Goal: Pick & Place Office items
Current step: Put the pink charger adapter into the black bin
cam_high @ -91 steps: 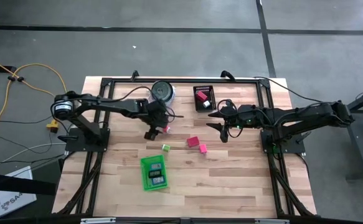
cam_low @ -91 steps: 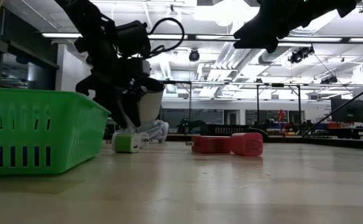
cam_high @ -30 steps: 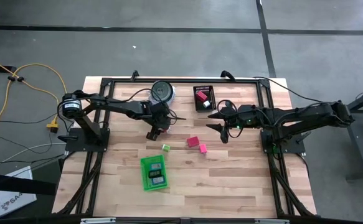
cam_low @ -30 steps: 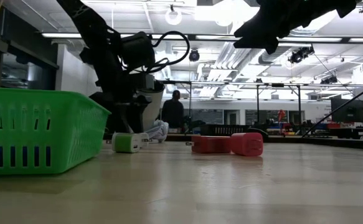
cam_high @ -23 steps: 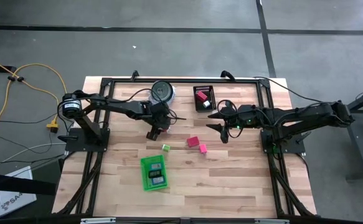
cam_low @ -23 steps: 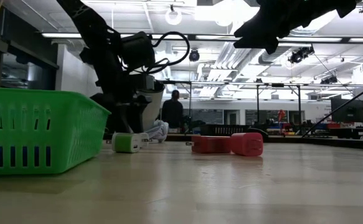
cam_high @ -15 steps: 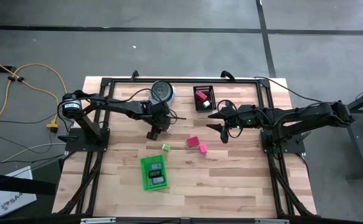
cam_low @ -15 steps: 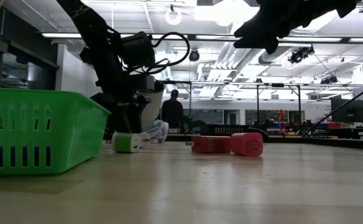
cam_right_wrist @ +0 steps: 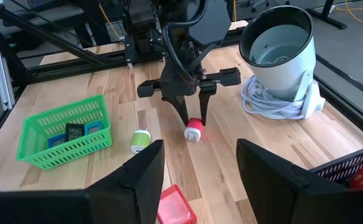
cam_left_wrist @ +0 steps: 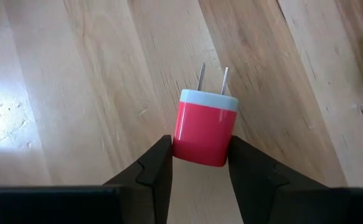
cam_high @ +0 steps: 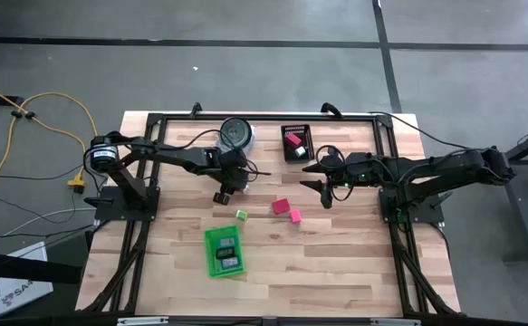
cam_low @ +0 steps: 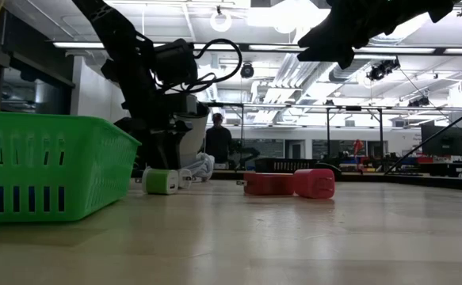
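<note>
My left gripper [cam_high: 220, 193] is shut on a red charger plug [cam_left_wrist: 204, 127] with a pale face and two prongs, low over the table's far middle. It also shows in the right wrist view [cam_right_wrist: 191, 117]. My right gripper [cam_high: 323, 187] is open and empty, hovering right of centre. A green-and-white plug [cam_high: 241, 215], a red block [cam_high: 281, 206] and a pink block [cam_high: 294, 216] lie on the wood. Blue and black pieces lie in the green tray [cam_high: 211, 256]. My left gripper pinches the plug's red body [cam_left_wrist: 181, 142] by its two opposite sides, between the two fingers. The fingers come from above, pointing down. The plug's pale prong end [cam_right_wrist: 190, 135] points sideways, slightly tilted. Whether it touches the wood, I cannot tell.
A round pale container [cam_high: 236, 133] with a coiled white cable stands at the far edge. A black basket [cam_high: 296, 143] holding a red piece and a white piece stands beside it. The black frame rails run along the table's edges. A person stands in the room behind [cam_low: 216, 142].
</note>
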